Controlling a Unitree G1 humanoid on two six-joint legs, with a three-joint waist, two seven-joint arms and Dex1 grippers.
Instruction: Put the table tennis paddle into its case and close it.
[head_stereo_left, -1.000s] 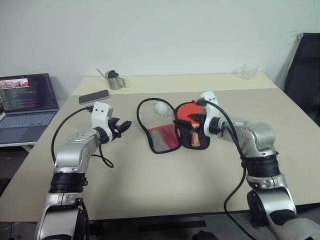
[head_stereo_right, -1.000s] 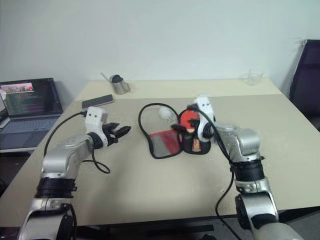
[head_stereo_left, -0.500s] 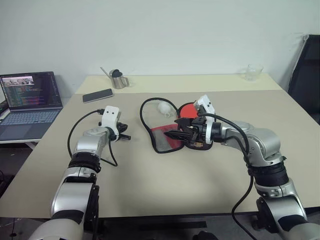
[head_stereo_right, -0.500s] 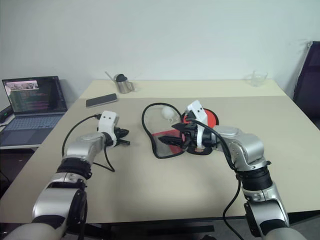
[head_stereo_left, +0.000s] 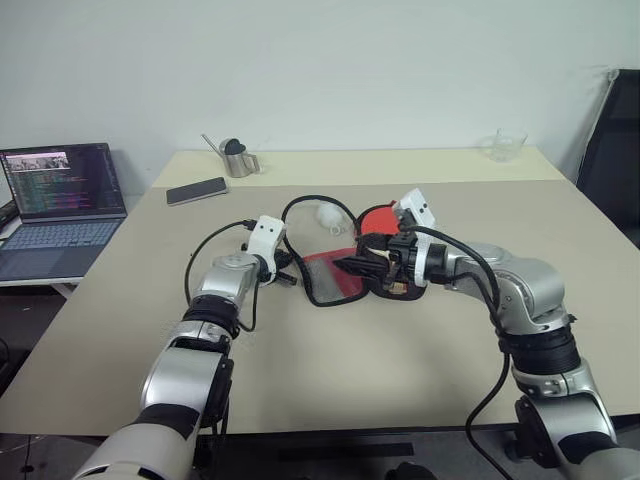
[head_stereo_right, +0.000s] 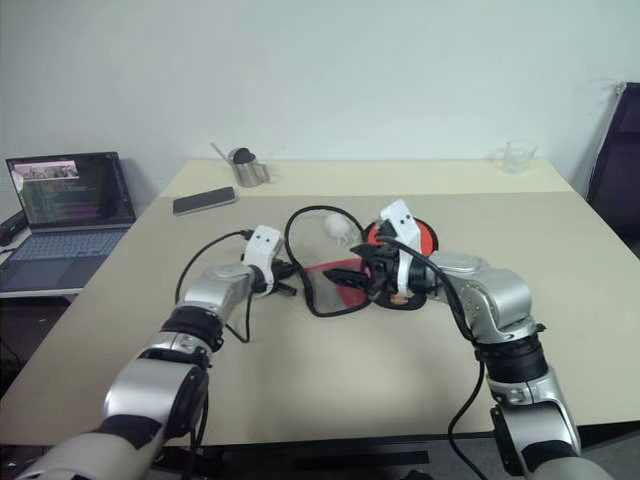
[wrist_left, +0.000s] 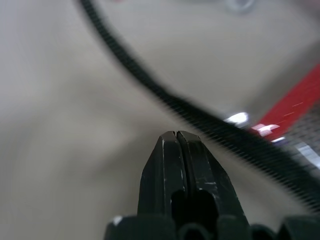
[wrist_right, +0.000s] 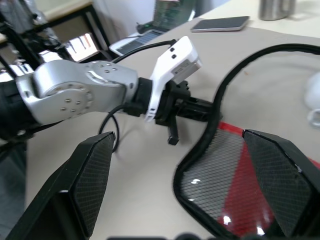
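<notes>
Reaching toward the case's rim, the left gripper (head_stereo_left: 291, 279) has its black fingers pressed together on nothing, just beside the black-edged, red-and-mesh paddle-shaped case (head_stereo_left: 325, 272) lying open at mid-table. The right gripper (head_stereo_left: 348, 267), spread wide, hovers over that pouch. The red-faced wooden table tennis paddle (head_stereo_left: 377, 219) lies wholly in; its axis I cannot tell. Zipping remains.
</notes>
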